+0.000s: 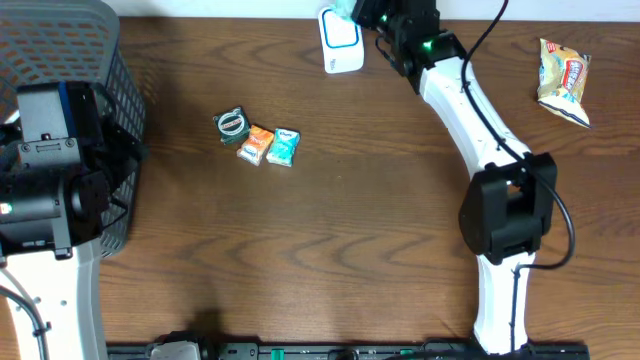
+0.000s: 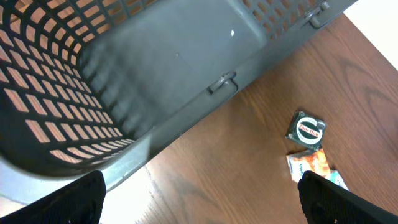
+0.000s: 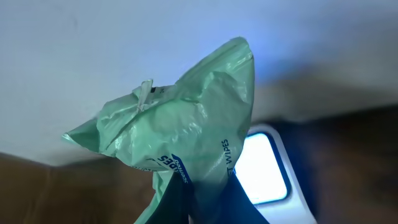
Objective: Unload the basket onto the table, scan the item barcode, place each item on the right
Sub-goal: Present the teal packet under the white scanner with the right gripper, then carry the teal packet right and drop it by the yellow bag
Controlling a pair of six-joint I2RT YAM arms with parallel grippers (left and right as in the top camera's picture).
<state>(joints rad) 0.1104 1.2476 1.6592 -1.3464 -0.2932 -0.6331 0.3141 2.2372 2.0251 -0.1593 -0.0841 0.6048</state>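
My right gripper (image 3: 208, 202) is shut on a pale green wipes packet (image 3: 180, 124), pinching its lower end so the packet sticks up crumpled. Just behind the packet stands the white scanner (image 3: 264, 165), its window glowing blue-white. From overhead, the scanner (image 1: 341, 42) is at the table's far edge, and the right gripper (image 1: 372, 18) holds the green packet (image 1: 350, 8) right beside its top. No barcode on the packet can be made out. My left gripper (image 2: 202, 208) is open and empty, hanging over the table next to the basket.
A grey mesh basket (image 1: 60, 40) fills the far left corner, its wall (image 2: 186, 68) close to the left gripper. A square green-black packet (image 1: 232, 124), an orange packet (image 1: 258, 144) and a teal packet (image 1: 284, 147) lie mid-table. A yellow snack bag (image 1: 563, 80) lies far right.
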